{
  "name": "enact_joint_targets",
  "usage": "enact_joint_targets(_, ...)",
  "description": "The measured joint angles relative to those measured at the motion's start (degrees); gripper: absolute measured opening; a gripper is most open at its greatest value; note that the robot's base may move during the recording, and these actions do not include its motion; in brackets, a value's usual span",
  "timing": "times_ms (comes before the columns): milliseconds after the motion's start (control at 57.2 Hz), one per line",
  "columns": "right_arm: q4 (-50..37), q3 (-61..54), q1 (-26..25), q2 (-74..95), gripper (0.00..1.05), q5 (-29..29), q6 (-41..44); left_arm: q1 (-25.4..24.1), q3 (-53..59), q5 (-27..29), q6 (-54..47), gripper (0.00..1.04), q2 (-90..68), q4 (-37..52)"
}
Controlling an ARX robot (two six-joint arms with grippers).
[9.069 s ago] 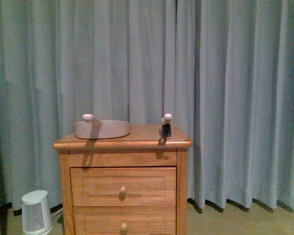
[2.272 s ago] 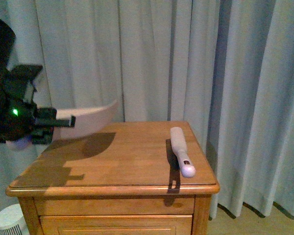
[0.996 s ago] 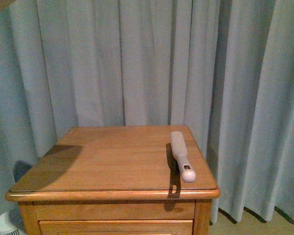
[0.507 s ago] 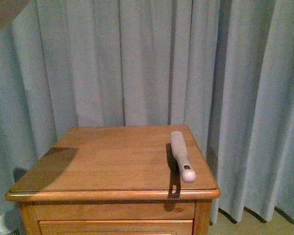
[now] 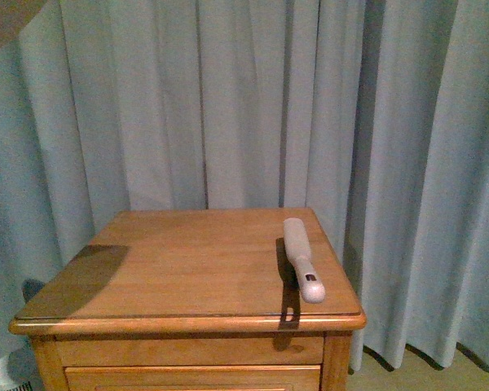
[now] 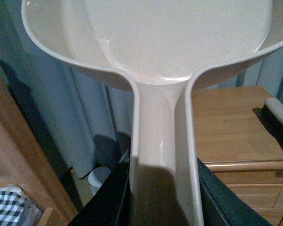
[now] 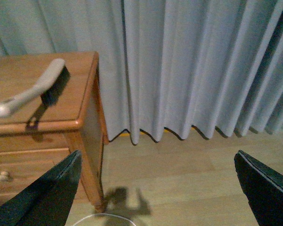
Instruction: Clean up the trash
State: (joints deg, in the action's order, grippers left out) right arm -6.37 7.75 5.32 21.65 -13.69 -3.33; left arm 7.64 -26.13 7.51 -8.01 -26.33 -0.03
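My left gripper (image 6: 162, 202) is shut on the handle of the pink dustpan (image 6: 179, 42), whose empty scoop fills the left wrist view, raised beside the wooden nightstand (image 6: 231, 122). A brownish-pink edge (image 5: 8, 20) shows in the upper left corner of the front view. A grey hand brush (image 5: 300, 257) lies flat near the right edge of the nightstand (image 5: 187, 261). The right wrist view shows the brush (image 7: 35, 89) too. My right gripper (image 7: 160, 188) is open over bare floor, right of the nightstand (image 7: 85, 127). The trash is out of view.
Grey curtains (image 5: 228, 106) hang behind the nightstand. A small white fan-like device (image 5: 4, 371) stands on the floor to its left. Another wooden piece (image 6: 14, 155) with black-and-white checked fabric (image 6: 7, 207) is close by. A white round rim (image 7: 96, 217) lies on the floor.
The dustpan left the nightstand top, lifted off to the left by my left arm, which has gone out of the front view. Only the dustpan has moved slightly in the last second.
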Motion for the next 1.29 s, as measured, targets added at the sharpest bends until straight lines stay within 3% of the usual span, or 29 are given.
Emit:
enact_joint_targets(87,-5.3,7.1,1.0,12.2,0.97,1.3,-2.2,0.0,0.0,0.0,0.0,0.28,0.0,0.0)
enact_joint_targets(245,-4.8,20.8,3.6,31.7,0.97,2.9,-7.7,0.0,0.0,0.0,0.0,0.28,0.0,0.0)
enact_joint_targets(489,6.5,42.5,8.6,56.0,0.97,3.9,-21.2,0.0,0.0,0.0,0.0,0.28,0.0,0.0)
enact_joint_targets(681,14.8,58.9,12.7,74.4,0.97,1.6,-31.7,0.0,0.0,0.0,0.0,0.28,0.0,0.0)
enact_joint_targets(1101,23.2,78.2,15.3,93.8,0.97,-1.1,-35.8,0.0,0.0,0.0,0.0,0.28,0.0,0.0)
enact_joint_targets(1293,26.5,82.0,16.6,97.2,0.97,-1.1,-35.9,0.0,0.0,0.0,0.0,0.28,0.0,0.0)
